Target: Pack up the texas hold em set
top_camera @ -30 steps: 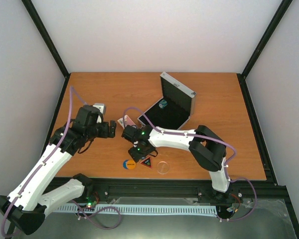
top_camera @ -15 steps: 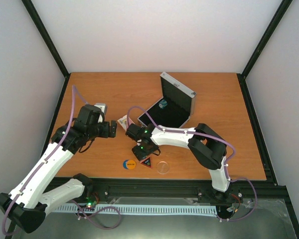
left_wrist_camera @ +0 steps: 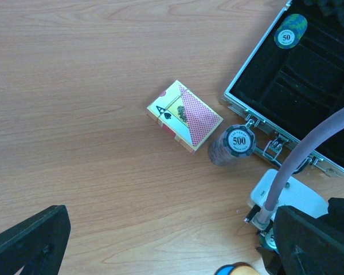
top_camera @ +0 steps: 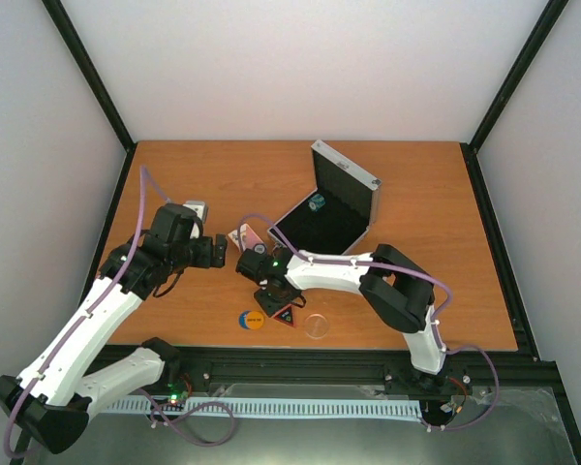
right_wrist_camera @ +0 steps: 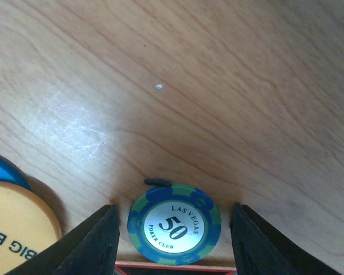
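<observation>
Right wrist | right gripper [right_wrist_camera: 173, 220] apart, gaps beside blue chip [right_wrist_camera: 174, 224] | left gripper [left_wrist_camera: 172, 243] apart

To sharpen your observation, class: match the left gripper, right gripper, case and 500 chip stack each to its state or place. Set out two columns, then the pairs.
1 left gripper
2 right gripper
3 case
4 500 chip stack

A lid up, a 50 chip inside
B wide open, empty
C standing outside, by the latches
D fingers either side of a loose 50 chip, not touching

Pairs: 1-B, 2-D, 3-A, 4-C
</observation>
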{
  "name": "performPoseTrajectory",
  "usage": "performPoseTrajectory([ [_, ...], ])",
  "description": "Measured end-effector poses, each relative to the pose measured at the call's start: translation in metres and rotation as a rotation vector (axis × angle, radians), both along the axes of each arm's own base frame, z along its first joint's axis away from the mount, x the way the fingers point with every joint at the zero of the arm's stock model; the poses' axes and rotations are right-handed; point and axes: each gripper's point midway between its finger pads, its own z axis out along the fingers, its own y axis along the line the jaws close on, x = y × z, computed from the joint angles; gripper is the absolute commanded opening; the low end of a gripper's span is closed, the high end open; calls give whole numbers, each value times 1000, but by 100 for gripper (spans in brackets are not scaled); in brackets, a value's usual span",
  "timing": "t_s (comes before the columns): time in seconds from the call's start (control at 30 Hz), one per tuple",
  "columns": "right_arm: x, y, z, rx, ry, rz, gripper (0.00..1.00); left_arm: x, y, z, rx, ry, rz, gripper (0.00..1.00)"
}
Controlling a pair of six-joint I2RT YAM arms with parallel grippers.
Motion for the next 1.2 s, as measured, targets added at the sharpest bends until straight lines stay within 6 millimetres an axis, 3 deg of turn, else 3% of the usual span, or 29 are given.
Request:
performPoseTrajectory([
  [0.17, 0, -1, -1, 0, -6, -7, 53, 0, 0, 0, 0, 0, 0, 100],
  [0.3, 1, -2, -1, 7, -14, -19, 32, 0, 0, 0, 0, -1, 0, 100],
  [0.4, 1, -2, 2, 22, -16, -26, 26, 0, 0, 0, 0, -1, 0, 100],
  [0.7, -3, -2, 0, 27, 3, -24, 27, 0, 0, 0, -1, -1, 0, 100],
  [0.9, 1, -5, 2, 15, 4, -28, 48, 0, 0, 0, -1, -1, 0, 100],
  [1.1, 18, -12, 9, -13, -24, -53, 91, 4, -2, 6, -4, -6, -1, 100],
  [1.2, 30, -15, 17, -10, -50, -65, 100, 9, -5, 13, -11, -16, -3, 100],
])
